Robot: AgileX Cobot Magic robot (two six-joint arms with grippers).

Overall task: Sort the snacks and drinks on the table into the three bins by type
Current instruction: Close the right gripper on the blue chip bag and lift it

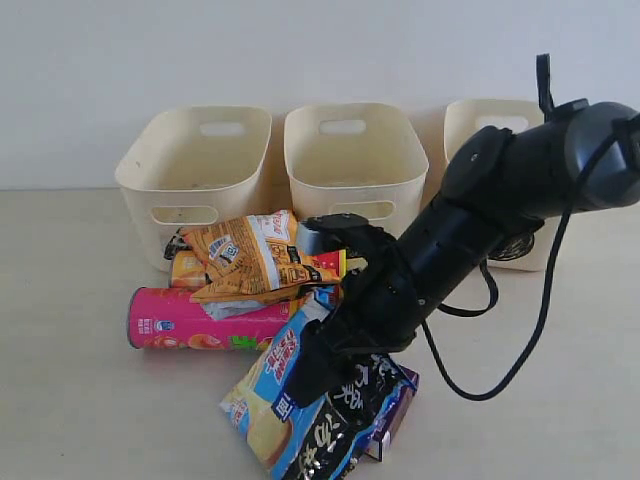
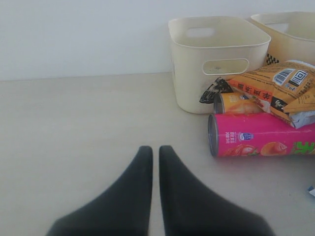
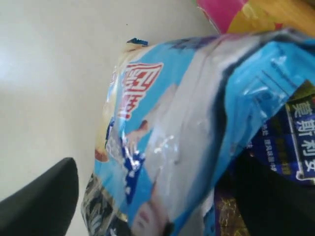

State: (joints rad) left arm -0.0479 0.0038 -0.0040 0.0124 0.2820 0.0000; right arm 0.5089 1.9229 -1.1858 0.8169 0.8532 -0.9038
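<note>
Red Chinese characters mark the blue foil bag (image 3: 187, 123) (brand unreadable); right fingers (image 3: 39, 206) spread astride it, left fingers (image 2: 133, 196) closed over beige worktop (image 2: 74, 123)

Snacks (image 1: 250, 262) heaped, prob. touching bins (image 1: 150, 190)

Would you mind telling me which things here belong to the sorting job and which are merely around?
Job: left bin, middle bin, right bin, pink tube, yellow tube, orange bag, blue bag, black bag, purple carton, table.

Merely around: black cable, white wall.
</note>
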